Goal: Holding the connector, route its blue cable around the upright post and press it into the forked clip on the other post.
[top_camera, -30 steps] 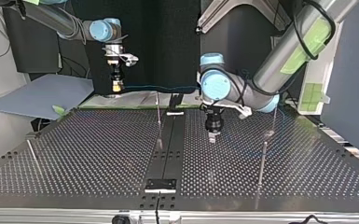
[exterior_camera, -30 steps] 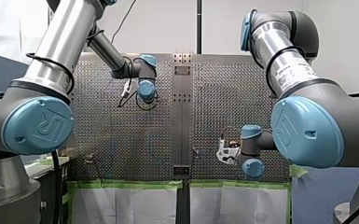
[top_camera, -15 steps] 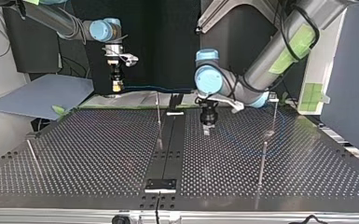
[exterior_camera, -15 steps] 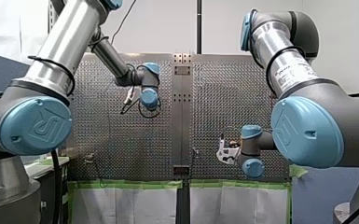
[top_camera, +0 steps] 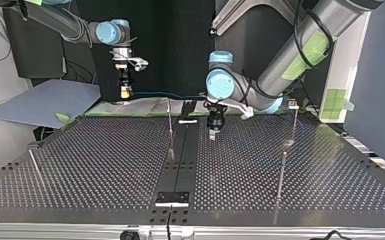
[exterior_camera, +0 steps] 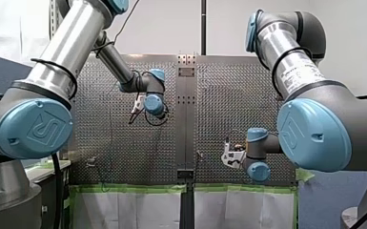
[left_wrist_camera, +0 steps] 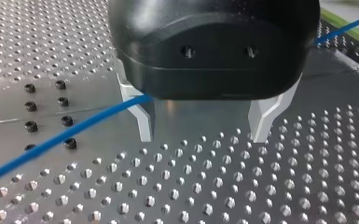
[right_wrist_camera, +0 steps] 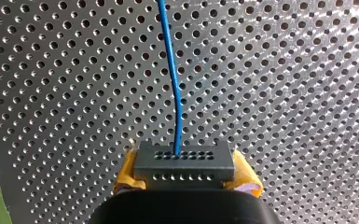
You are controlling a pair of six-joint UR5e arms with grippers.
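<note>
**Connector clenched in the right pincer, left pincer released beside the cable**

In the left wrist view the black body of my left pincer (left_wrist_camera: 203,122) hides the middle stretch of the thin blue cable (left_wrist_camera: 60,137). The cable runs up to one metal finger (left_wrist_camera: 142,119) and shows again past the body on the other side. Whether it touches that finger cannot be told. The fingers stand apart over the perforated metal bench (top_camera: 105,165) with nothing between them.

In the right wrist view the yellow pads of my right pincer (right_wrist_camera: 186,179) are mostly covered by the dark grey rectangular connector (right_wrist_camera: 185,161) they grasp. The cable leaves the connector's face toward the pincer's 12 o'clock.

In the top view the right pincer hangs beyond the bench's 11 o'clock edge, and the left pincer is low over the bench near 12 o'clock. The cable is a thin line between them, passing behind the slim upright metal post (top_camera: 170,127). At 2 o'clock a second slim post (top_camera: 294,125) carries a small pale fitting (top_camera: 293,103), too small to make out as a fork.
</note>
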